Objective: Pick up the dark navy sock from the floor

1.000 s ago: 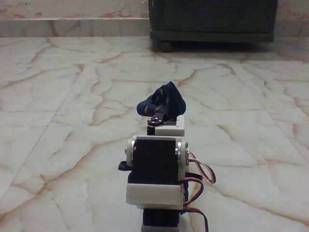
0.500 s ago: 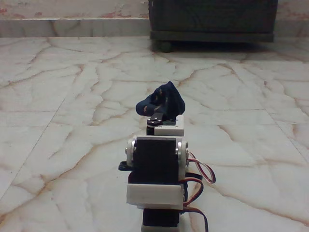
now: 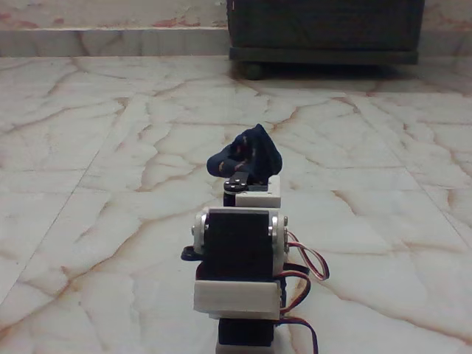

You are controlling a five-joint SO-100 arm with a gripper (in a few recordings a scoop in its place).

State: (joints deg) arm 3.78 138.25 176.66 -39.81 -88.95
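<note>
Nothing has moved since a moment ago. The sock sits bunched up at 12 o'clock above the arm, which hides the gripper, so its grip cannot be told. The floor is shiny marble. A dark cabinet stands behind.

Arm, fixed view: black servo blocks in white printed brackets. Silver screws on both sides of the big middle bracket. Red, brown and dark wires loop out on the picture's right. Black horn on the upper white block
</note>
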